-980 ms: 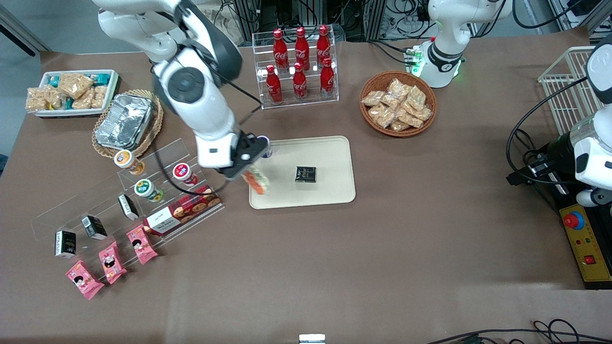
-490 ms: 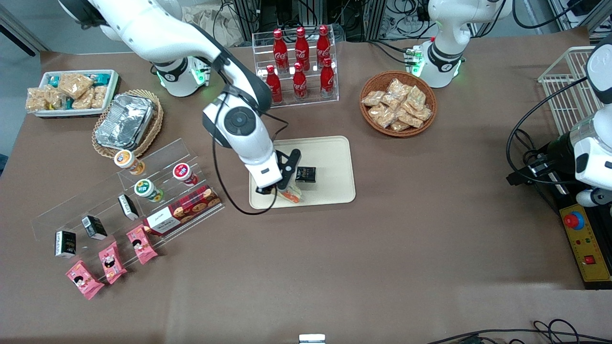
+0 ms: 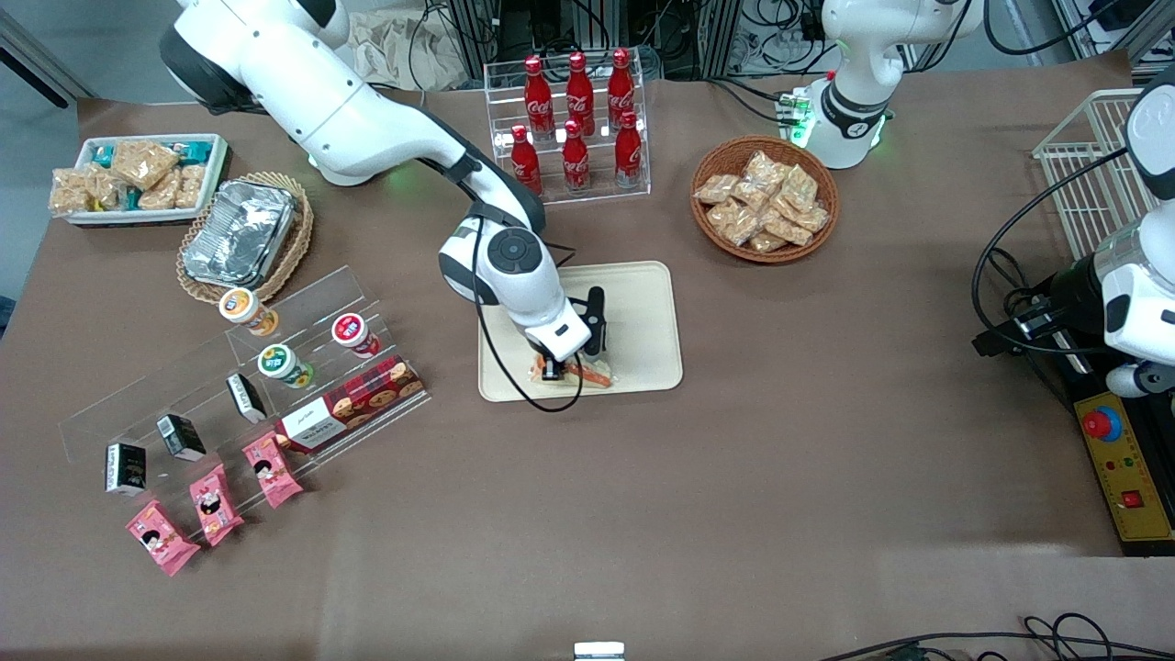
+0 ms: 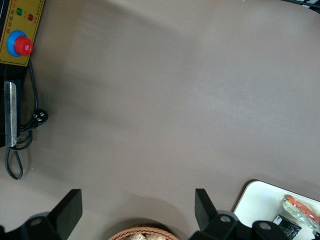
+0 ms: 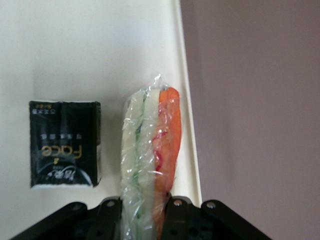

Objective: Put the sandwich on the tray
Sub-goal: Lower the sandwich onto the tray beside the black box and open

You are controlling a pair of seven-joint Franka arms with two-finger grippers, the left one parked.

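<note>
The sandwich [image 3: 592, 375], a clear-wrapped wedge with orange-red and green filling, is held on edge low over the cream-beige tray [image 3: 643, 303], by the rim nearest the front camera. My right gripper [image 3: 562, 367] is shut on it. In the right wrist view the fingers [image 5: 175, 212] clamp the sandwich [image 5: 150, 145] from both sides, and it hangs over the tray [image 5: 90, 50] just inside its rim. My gripper [image 5: 143, 214] shows at the frame's edge. The left wrist view also shows the sandwich [image 4: 300, 210] on the tray's corner [image 4: 255, 200].
A small black packet [image 5: 64, 144] lies on the tray beside the sandwich. A rack of cola bottles [image 3: 574, 124] and a wicker basket of snack packets [image 3: 764, 197] stand farther from the front camera. An acrylic shelf of cups and boxes [image 3: 275, 358] lies toward the working arm's end.
My gripper has carried the sandwich from the tray's edge at the working arm's end inward over the tray, and has come down low near the rim closest to the front camera.
</note>
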